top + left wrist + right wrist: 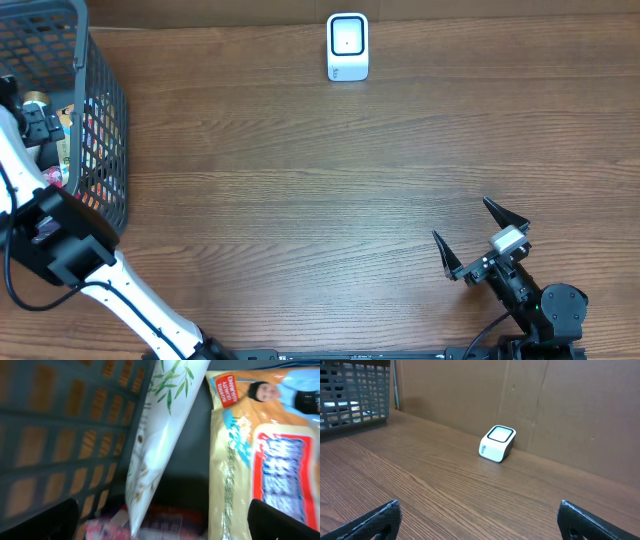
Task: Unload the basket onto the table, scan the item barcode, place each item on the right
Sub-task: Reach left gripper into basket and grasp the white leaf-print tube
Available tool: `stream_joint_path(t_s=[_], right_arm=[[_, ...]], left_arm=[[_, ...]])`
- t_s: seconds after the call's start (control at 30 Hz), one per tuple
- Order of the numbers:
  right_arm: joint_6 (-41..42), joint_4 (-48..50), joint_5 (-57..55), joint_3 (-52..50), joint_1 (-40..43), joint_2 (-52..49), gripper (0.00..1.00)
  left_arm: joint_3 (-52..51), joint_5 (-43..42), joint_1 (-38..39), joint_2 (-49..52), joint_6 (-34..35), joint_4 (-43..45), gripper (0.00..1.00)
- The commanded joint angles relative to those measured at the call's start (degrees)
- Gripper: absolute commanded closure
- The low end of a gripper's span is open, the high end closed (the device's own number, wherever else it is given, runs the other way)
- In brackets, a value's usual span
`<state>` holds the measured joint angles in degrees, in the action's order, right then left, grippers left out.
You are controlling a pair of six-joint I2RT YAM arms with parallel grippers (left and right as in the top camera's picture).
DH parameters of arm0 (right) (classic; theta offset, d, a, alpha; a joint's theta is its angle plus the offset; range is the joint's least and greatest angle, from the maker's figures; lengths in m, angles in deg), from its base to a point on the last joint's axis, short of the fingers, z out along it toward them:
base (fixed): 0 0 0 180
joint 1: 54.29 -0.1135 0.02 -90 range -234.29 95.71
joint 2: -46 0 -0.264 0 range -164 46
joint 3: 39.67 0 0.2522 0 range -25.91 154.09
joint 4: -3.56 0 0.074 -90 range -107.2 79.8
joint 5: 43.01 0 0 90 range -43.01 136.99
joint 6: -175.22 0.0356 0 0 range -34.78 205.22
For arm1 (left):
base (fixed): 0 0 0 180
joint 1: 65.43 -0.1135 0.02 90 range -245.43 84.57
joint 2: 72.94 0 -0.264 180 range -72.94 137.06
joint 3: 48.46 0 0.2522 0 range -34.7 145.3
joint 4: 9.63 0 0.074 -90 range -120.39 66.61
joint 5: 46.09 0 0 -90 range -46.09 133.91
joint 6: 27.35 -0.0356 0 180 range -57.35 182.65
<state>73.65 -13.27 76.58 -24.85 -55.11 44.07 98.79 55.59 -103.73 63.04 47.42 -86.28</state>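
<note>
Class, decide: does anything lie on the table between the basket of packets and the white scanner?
Nothing visible lies on the table between them; only the mesh wall of the basket separates the packets from the scanner.

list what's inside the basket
Inside the basket: a white leaf-printed pouch by its wall and a yellow packet with a red label. More packaging lies below them, mostly covered and blurred.

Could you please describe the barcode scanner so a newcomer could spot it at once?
On the wooden table, look along the far edge by the cardboard wall. The scanner is a small white box with a dark-rimmed window, standing alone, well apart from the dark mesh basket at the left.
</note>
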Motion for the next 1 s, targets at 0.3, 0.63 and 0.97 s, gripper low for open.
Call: stream_joint_path(t_s=[0.3,0.63,0.97], right_arm=[[0.48,0.13,-0.22,-0.61,-0.13,0.13,0.0],[0.48,0.13,-0.22,-0.61,-0.13,0.13,0.0],[0.48,0.13,-0.22,-0.61,-0.13,0.13,0.0]], left_arm=[[0.7,6.73,0.39,6.54,5.66,7.56,0.0],[0.39,6.73,-0.76,7.58,6.27,10.75,0.03],[0.39,6.75,-0.59,12.79,3.26,13.77,0.21]])
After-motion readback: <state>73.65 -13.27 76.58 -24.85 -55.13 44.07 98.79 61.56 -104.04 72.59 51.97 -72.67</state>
